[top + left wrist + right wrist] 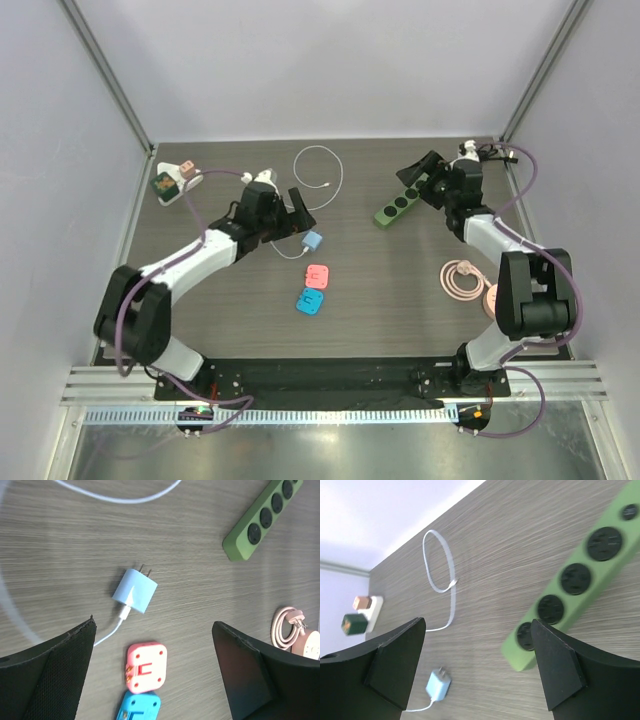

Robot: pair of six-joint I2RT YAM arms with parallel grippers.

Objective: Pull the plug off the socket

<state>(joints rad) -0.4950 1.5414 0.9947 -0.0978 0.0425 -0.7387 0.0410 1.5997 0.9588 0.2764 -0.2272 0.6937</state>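
The light-blue plug (134, 590), a smooth rounded cube with two bare metal prongs, lies on its side on the dark wood-grain table (380, 300), out of the matte green power strip (398, 208) and well apart from it. A thin white cable (120, 497) leaves the plug's rear. The left gripper (153, 624) hovers well above the table, jaws spread wide and empty. The right gripper (478, 622), its arm reaching far, hangs by the strip's end, equally wide and empty.

table (60, 555): matt wood grain | plug (134, 591): smooth plastic | power strip (240, 545): matt plastic
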